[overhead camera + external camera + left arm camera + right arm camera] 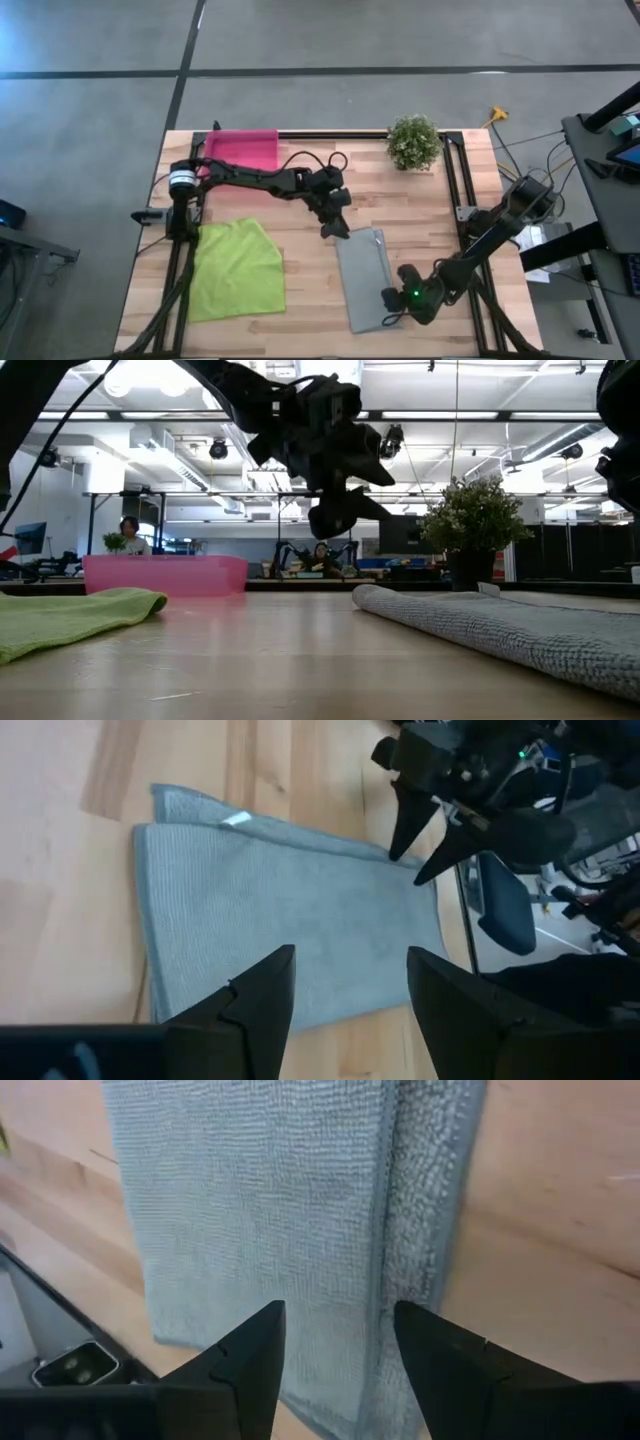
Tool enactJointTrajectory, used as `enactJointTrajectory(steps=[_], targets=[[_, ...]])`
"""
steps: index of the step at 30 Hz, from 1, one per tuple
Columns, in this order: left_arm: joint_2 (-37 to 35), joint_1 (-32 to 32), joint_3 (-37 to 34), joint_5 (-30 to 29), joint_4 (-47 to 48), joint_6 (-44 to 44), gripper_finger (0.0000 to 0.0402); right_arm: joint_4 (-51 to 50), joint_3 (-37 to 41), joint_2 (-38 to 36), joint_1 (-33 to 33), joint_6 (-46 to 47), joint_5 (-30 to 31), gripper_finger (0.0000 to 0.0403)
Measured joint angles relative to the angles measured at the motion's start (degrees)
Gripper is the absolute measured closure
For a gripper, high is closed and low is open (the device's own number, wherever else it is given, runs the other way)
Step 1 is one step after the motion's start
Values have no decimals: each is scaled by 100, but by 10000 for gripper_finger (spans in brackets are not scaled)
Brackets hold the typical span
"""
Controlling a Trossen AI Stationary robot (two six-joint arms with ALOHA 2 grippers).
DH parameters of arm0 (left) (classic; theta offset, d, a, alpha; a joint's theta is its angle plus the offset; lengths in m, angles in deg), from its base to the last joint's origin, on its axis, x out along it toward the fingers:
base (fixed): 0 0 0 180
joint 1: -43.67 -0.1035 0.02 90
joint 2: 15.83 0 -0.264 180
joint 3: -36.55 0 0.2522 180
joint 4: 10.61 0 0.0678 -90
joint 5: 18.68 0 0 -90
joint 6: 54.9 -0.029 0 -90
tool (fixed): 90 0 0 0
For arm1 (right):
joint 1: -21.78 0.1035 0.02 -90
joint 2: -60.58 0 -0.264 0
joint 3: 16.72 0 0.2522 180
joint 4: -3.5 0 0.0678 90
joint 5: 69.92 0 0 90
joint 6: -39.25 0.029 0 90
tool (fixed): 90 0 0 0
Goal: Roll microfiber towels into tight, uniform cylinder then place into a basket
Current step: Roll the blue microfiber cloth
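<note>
A: Which step is reached?
B: The grey towel (365,278) lies folded mid-table; both grippers, left (335,225) and right (392,300), are held apart, empty.
A: Next?
B: Probably an end must be pinched and rolled.

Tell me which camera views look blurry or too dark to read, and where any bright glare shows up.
Low view: the near folded grey microfiber towel and lime green microfiber towel are soft, the left gripper is a dark silhouette against glaring ceiling lights. Left wrist view: own fingers blurred, towel sharp. Right wrist view: towel weave crisp. High view: even light, no glare.
</note>
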Motion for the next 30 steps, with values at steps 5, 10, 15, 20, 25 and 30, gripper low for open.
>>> enactJointTrajectory(steps=[5,10,15,20,25,30], targets=[[-71,71,-3,3,-1,115,224,308,-10,150,2,-58,70,231],[-79,82,-3,9,8,140,224,442,-9,191,2,-123,81,249],[-81,80,-3,7,7,139,223,431,-2,152,2,-126,111,250],[-81,80,-3,9,6,138,223,427,-2,149,-9,-207,181,250],[-81,80,-5,7,5,138,223,436,-2,147,-13,-213,313,251],[-81,82,-5,7,4,138,223,548,-2,147,-13,-300,316,251]])
